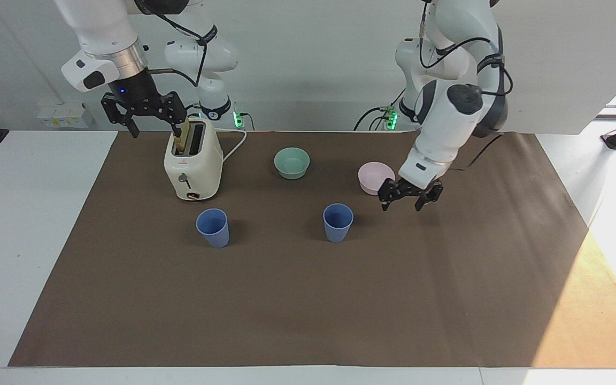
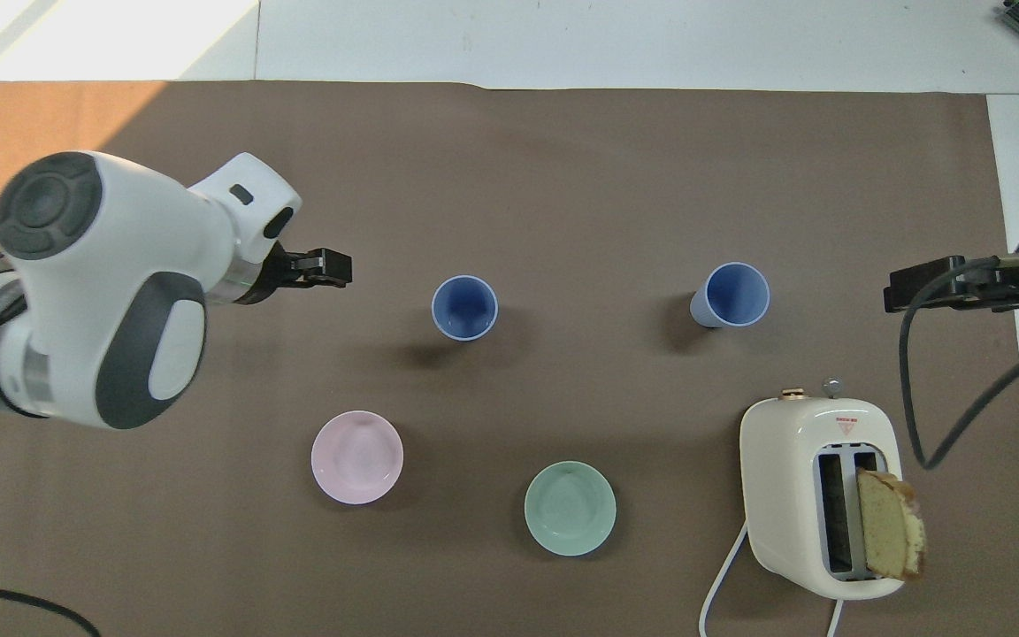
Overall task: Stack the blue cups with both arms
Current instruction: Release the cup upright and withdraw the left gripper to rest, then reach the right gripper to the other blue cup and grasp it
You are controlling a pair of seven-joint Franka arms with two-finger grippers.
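Neither blue cup (image 1: 337,222) was stacked: left gripper (image 1: 409,195) and right gripper (image 1: 144,113) hung wide and empty, so one needed to grasp a cup.

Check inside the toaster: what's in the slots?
The toaster has two slots. One holds a bread slice standing upright, its top sticking out; its lower part is hidden inside. The other slot looks empty, though its bottom can't be seen.

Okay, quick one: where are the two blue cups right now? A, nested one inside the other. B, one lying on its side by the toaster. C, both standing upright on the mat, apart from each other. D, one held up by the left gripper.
C: both blue cups stand upright and apart on the mat, and the left gripper is open and empty.
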